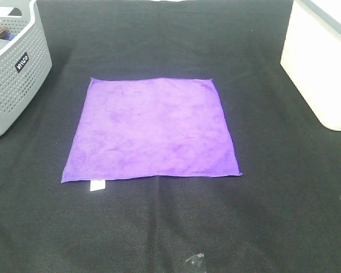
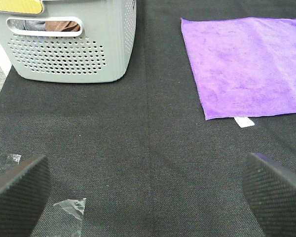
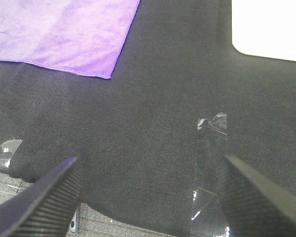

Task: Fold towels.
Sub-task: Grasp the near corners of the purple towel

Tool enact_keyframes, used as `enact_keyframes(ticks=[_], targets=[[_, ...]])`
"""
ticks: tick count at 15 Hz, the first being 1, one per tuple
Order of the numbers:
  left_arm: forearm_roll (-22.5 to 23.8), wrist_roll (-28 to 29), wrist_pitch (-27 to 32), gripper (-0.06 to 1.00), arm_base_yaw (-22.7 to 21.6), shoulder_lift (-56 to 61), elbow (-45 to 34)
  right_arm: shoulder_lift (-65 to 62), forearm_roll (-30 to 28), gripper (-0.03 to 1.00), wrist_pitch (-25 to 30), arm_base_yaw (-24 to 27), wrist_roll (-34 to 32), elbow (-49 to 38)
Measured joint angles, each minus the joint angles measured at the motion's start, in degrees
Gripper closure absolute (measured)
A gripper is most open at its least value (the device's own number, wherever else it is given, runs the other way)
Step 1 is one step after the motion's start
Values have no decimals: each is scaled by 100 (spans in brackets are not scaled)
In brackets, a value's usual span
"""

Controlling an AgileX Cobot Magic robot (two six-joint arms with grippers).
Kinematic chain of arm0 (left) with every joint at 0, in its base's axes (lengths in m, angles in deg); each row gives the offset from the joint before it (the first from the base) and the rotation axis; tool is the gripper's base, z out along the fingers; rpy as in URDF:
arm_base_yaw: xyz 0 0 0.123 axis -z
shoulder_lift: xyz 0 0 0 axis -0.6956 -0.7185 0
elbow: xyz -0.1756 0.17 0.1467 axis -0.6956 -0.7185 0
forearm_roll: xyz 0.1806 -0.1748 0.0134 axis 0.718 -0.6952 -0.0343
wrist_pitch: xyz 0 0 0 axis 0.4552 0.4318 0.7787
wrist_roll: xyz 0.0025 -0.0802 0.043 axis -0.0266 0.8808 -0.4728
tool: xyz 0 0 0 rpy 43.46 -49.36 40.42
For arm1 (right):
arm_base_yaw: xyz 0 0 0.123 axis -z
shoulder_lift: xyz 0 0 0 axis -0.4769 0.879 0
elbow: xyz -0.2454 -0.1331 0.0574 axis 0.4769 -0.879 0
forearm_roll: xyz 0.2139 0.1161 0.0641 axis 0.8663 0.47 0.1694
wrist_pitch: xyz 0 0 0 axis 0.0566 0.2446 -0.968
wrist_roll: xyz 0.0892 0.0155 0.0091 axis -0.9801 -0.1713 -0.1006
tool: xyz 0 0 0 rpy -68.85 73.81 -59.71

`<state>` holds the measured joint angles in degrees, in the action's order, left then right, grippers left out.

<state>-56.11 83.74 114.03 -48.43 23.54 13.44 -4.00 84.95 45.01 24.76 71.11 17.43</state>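
Note:
The purple towel lies flat and unfolded in the middle of the black table cover, its small white tag at the near left corner. It also shows in the left wrist view with the tag, and one corner of it shows in the right wrist view. Neither arm shows in the exterior high view. My left gripper is open and empty above bare cloth, well short of the towel. My right gripper is open and empty near the table's front edge.
A grey perforated basket holding some cloth stands at the far left, also in the left wrist view. A white bin stands at the far right. Clear tape bits stick to the black cover.

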Motion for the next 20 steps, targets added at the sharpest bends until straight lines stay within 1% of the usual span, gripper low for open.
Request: enact_keyframes(ticks=[8, 9, 11, 13, 16, 20], targets=[[0, 0, 0, -4, 0, 0, 0, 0, 0, 23, 0, 0, 0, 0], [0, 0, 0, -4, 0, 0, 0, 0, 0, 21, 0, 0, 0, 0], [0, 23, 0, -4, 0, 0, 0, 0, 0, 10, 0, 0, 0, 0], [0, 40, 0, -4, 0, 0, 0, 0, 0, 3, 0, 0, 0, 0], [11, 86, 0, -4, 0, 0, 0, 0, -40, 1, 0, 0, 0, 0], [11, 103, 0, -4, 0, 0, 0, 0, -132, 1, 0, 0, 0, 0]])
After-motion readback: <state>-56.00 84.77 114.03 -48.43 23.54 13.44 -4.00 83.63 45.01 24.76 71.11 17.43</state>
